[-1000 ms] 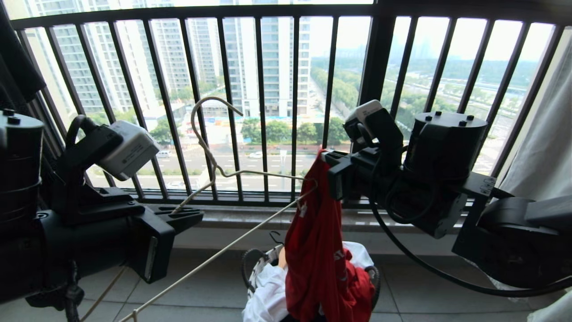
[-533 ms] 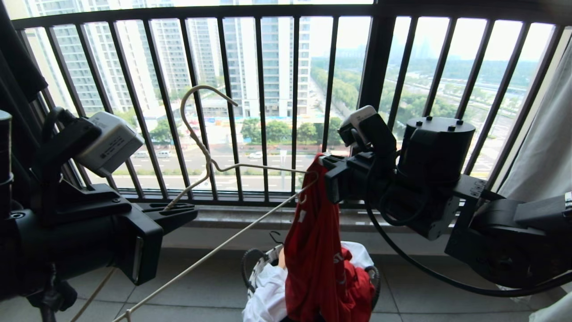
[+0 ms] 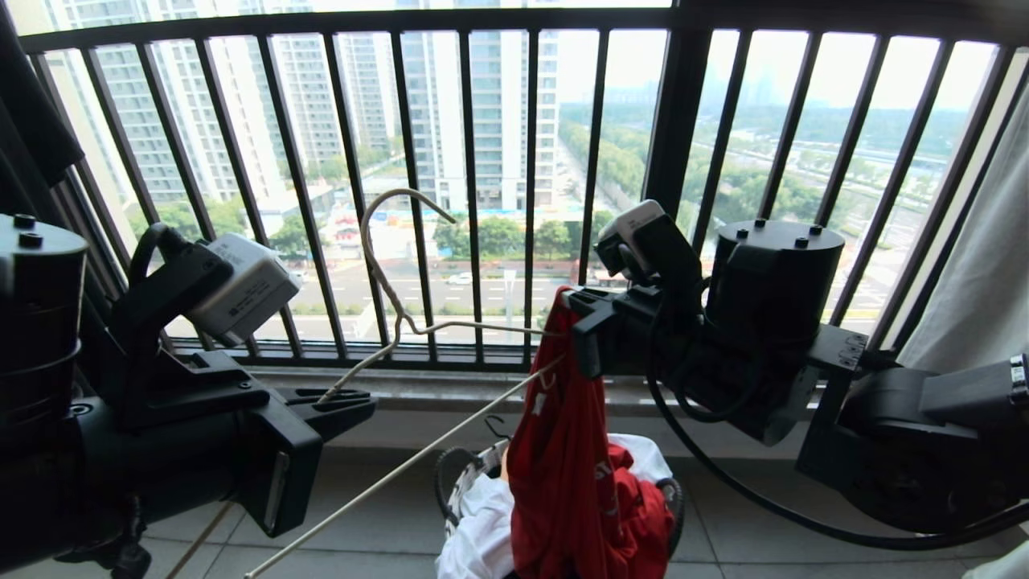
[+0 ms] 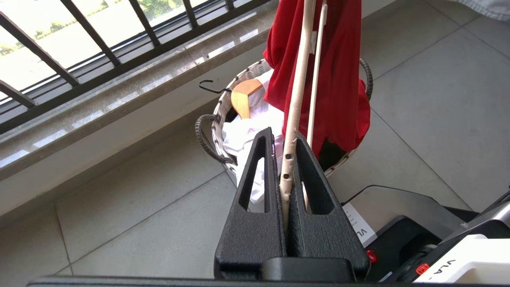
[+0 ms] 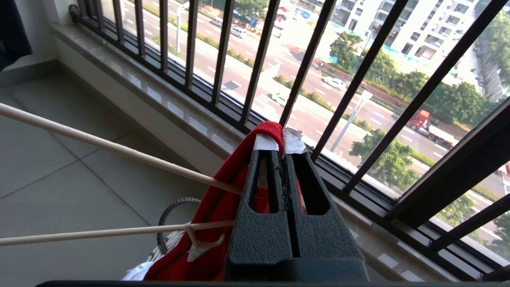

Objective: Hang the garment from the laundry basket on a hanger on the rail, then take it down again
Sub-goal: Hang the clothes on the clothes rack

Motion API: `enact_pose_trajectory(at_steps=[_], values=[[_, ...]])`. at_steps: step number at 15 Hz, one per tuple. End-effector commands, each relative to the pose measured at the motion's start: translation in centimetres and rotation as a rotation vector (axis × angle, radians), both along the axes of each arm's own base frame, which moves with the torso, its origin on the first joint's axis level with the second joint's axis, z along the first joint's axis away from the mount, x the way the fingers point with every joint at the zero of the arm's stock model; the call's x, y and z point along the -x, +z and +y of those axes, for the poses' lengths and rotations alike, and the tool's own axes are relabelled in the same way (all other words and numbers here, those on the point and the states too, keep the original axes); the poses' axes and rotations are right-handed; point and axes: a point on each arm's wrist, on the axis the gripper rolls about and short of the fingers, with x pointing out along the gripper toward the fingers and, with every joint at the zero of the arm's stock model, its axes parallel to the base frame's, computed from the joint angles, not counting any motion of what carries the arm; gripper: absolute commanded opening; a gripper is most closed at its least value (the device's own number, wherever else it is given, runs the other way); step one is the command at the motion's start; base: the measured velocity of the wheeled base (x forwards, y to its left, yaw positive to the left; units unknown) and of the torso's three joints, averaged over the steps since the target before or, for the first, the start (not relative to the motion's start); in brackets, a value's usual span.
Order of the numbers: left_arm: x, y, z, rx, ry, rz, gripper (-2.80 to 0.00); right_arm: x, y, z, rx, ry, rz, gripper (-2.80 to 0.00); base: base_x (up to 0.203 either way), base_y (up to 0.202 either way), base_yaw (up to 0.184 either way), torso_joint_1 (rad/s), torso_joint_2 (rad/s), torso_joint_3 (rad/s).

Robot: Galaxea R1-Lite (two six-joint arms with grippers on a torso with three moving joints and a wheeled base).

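The red garment (image 3: 571,474) hangs by its collar from my right gripper (image 3: 572,301), which is shut on it; its lower part rests in the laundry basket (image 3: 458,482). My left gripper (image 3: 346,400) is shut on one arm of the cream wire hanger (image 3: 386,241), whose hook points up. The hanger's far end reaches the red cloth just under the right gripper. In the left wrist view my left gripper (image 4: 285,139) pinches the hanger (image 4: 297,91) in front of the garment (image 4: 342,79). In the right wrist view my right gripper (image 5: 282,149) pinches the collar of the garment (image 5: 223,199). The rail is out of view.
A black barred window railing (image 3: 470,161) and a stone sill (image 3: 450,386) stand right behind both grippers. The basket (image 4: 217,115) also holds white cloth (image 4: 247,131) and a wooden hanger (image 4: 243,95). A pale curtain (image 3: 981,265) hangs at the right and a dark cloth (image 3: 24,104) at the upper left.
The left arm swung the hanger left and up, then back right and lower. The right gripper with the collar has drifted a little left and down.
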Motion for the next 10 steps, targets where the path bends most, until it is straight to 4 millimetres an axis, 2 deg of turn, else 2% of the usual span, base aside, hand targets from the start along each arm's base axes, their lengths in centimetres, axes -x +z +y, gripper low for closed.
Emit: enact_pose_trajectory(at_steps=[1,4,10], values=[[-0.7,-0.7,-0.6,-0.022,0.006,0.029,-2.8,0.4,0.1,0.2,-0.001,0.01,-0.004,-2.8,0.0,0.0,0.0,0.0,0.0,0.0],[-1.3,-0.6,-0.6,-0.011,0.025,0.013,-2.8,0.9,0.1,0.5,0.0,0.028,-0.003,-2.8,0.0,0.0,0.0,0.0,0.0,0.0],[-2.7,-1.9,-1.4,-0.023,0.038,0.029,-2.8,2.2,-0.3,1.7,0.001,0.082,0.007,-2.8,0.0,0.0,0.0,0.0,0.0,0.0]])
